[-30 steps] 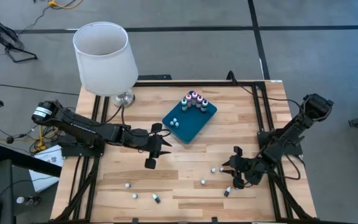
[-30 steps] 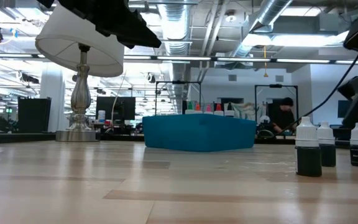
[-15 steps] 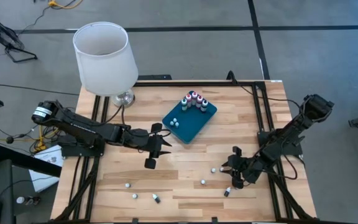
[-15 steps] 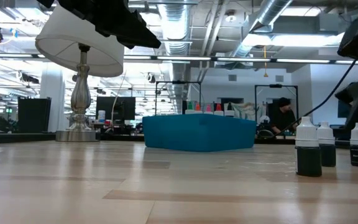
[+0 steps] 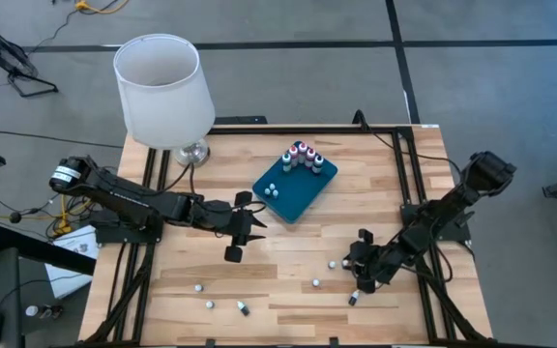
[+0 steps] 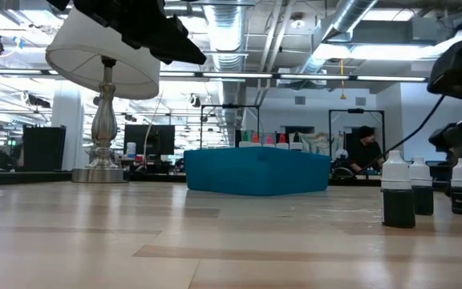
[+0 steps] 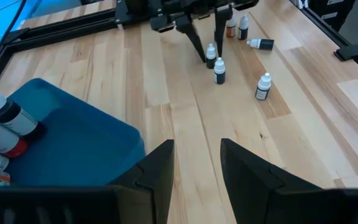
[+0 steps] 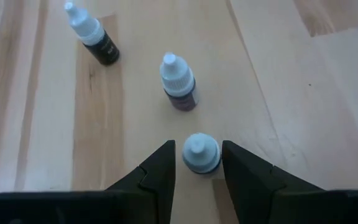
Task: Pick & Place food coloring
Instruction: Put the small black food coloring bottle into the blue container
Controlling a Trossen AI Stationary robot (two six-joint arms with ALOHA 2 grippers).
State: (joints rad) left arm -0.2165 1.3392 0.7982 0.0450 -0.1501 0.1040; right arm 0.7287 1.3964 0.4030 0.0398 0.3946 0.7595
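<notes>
Pale wooden slatted table (image 5: pixel 288 246) carries a white-shaded lamp on a chrome foot (image 5: pixel 162 92) at its far left corner, out of the work zone. Teal rounded rectangular tray (image 5: pixel 294 184) sits mid-table as the likely drop point: several tiny food coloring bottles with red and green tops (image 5: pixel 302 156) stand clustered at its far end. Other white-capped bottles stand loose on the near boards. Left gripper (image 5: pixel 242 224) hovers just beside the tray, fingers apart, empty. Right gripper (image 8: pixel 196 163) is low over the near right boards, fingers parted around one white-capped dark bottle (image 8: pixel 201 153); contact probably not made.
</notes>
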